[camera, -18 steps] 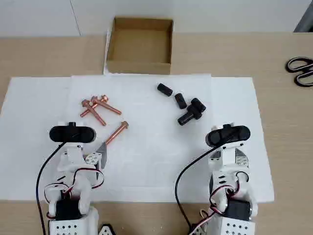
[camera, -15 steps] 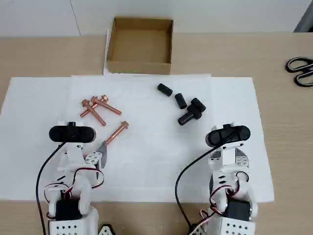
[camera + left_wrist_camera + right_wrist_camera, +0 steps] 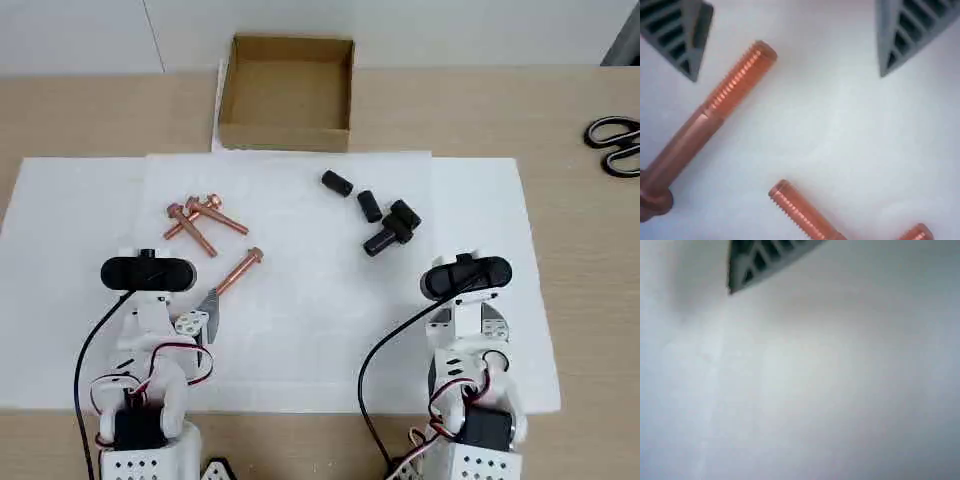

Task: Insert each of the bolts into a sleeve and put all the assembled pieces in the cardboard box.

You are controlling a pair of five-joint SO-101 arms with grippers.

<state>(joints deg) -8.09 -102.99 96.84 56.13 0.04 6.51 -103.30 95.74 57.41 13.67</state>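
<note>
The left gripper point(image 3: 787, 75) is wide open and holds nothing; it hangs low over the white paper point(image 3: 300, 330). One bolt point(image 3: 705, 130) lies flat on the paper, and its threaded end is just beside one fingertip point(image 3: 690, 70), between the two tips but not touching them. Three more bolts point(image 3: 200, 220) lie in a loose crossed group a little farther from the left arm. The black sleeves point(image 3: 385, 215) lie on the paper ahead of the right gripper point(image 3: 466, 296), well apart from the bolts. How far the right gripper is open, I cannot tell; its wrist view shows the paper under it. The box point(image 3: 285, 135) stands on the table point(image 3: 100, 110) at the far edge of the paper. Scissors point(image 3: 615, 145) lie on the table at the right.
</note>
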